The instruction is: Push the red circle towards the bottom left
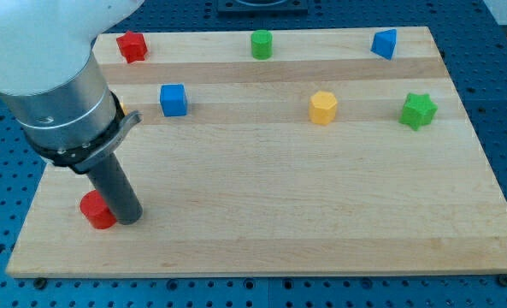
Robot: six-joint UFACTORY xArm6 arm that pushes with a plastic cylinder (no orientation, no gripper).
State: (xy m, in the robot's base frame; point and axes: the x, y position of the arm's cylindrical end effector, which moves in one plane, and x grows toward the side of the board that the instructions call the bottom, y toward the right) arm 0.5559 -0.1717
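The red circle [97, 210] is a short red cylinder lying near the bottom left corner of the wooden board [262, 197]. My tip [127, 218] rests on the board right beside the circle, on its right side, touching or nearly touching it. The rod rises from there up and to the left into the large grey arm body, which hides part of the board's left side.
A red block [132, 46] sits at the top left, a green cylinder [262, 44] at the top middle, a blue block [385, 43] at the top right. A blue cube [173, 100], a yellow hexagon [323, 108] and a green star [418, 110] lie across the middle row.
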